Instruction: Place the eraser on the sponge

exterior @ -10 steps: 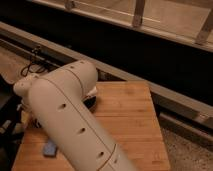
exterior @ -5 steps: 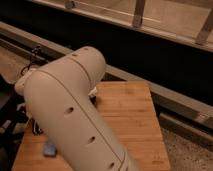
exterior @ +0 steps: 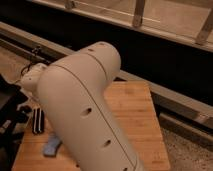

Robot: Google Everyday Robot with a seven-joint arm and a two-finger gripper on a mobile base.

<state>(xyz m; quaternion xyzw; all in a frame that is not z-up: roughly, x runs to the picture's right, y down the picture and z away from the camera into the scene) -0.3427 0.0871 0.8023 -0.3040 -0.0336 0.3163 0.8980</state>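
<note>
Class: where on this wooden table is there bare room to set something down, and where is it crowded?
Bare: the right part of the table, between the arm and the right edge. Crowded: the left strip, with the eraser, the sponge nearer the camera, and the dark claw at the left edge. The arm hides the middle.

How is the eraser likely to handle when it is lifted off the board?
The eraser looks like a stiff, flat block lying on the wooden board, so it probably won't roll or flop. Its small size suggests it is light. The tool, seemingly the dark shape left of it, is mostly hidden by the arm.
</note>
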